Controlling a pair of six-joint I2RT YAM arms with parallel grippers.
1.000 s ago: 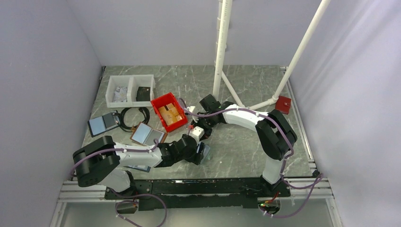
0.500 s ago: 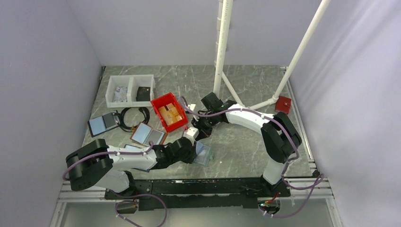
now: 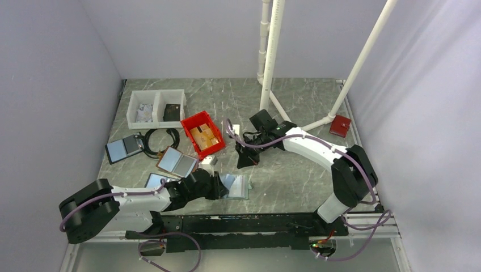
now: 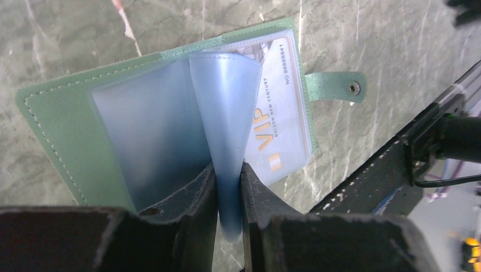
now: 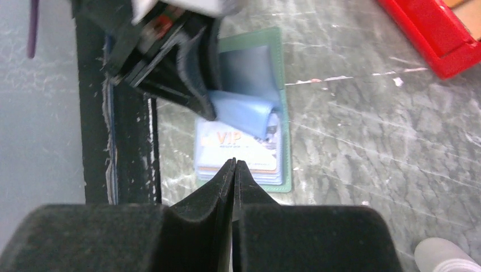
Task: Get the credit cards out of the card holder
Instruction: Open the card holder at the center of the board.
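Note:
The teal-edged card holder lies open near the table's front edge. In the left wrist view its green cover and tab show. My left gripper is shut on a pale blue clear-pocket leaf and lifts it off the holder. A pale credit card with orange "VIP" print sits in the right panel's pocket. My right gripper is shut and empty, hovering clear of the holder, behind it and a little to the right. In the top view it is behind the holder.
A red bin, a white two-part tray, a dark folder, a brown-edged folder and a black cable ring lie at back left. White poles stand behind. The black front rail runs beside the holder.
My left gripper has drawn back to the left along the front edge, and the holder now lies spread open with one leaf lifted. My right gripper has shifted right, off the holder.

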